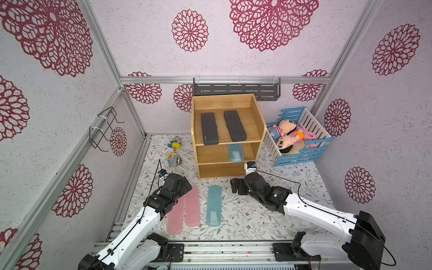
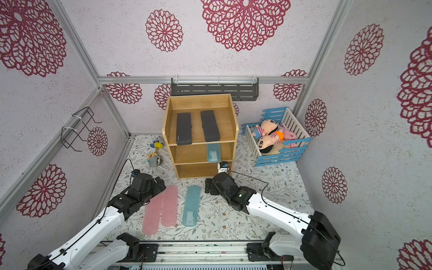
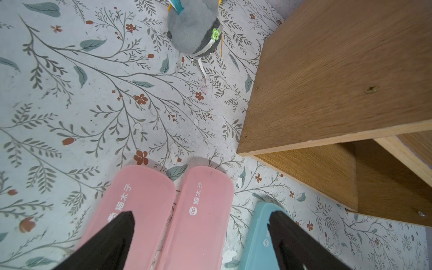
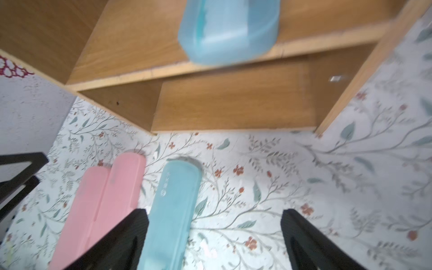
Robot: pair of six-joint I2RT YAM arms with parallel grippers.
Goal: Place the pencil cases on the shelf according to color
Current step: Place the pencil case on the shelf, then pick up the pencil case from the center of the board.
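Observation:
The light-wood shelf (image 1: 222,170) stands at the back of the table. On its top level lie two black pencil cases (image 1: 209,132) (image 1: 235,126). A teal case (image 1: 235,152) rests on the middle level, its end over the front edge. On the table lie two pink cases (image 1: 192,205) (image 1: 175,218) side by side and a teal case (image 1: 214,205). My left gripper (image 3: 201,215) hangs open above the pink cases' far ends. In front of the shelf my right gripper (image 4: 214,212) is open and empty, with the teal case (image 4: 173,210) by one finger.
Two plush birds (image 1: 174,160) (image 1: 175,143) lie left of the shelf. A blue-and-white crib (image 1: 304,154) with dolls stands at the right. A dark grey slotted rack (image 1: 236,90) hangs behind the shelf, and a wire holder (image 1: 105,128) on the left wall.

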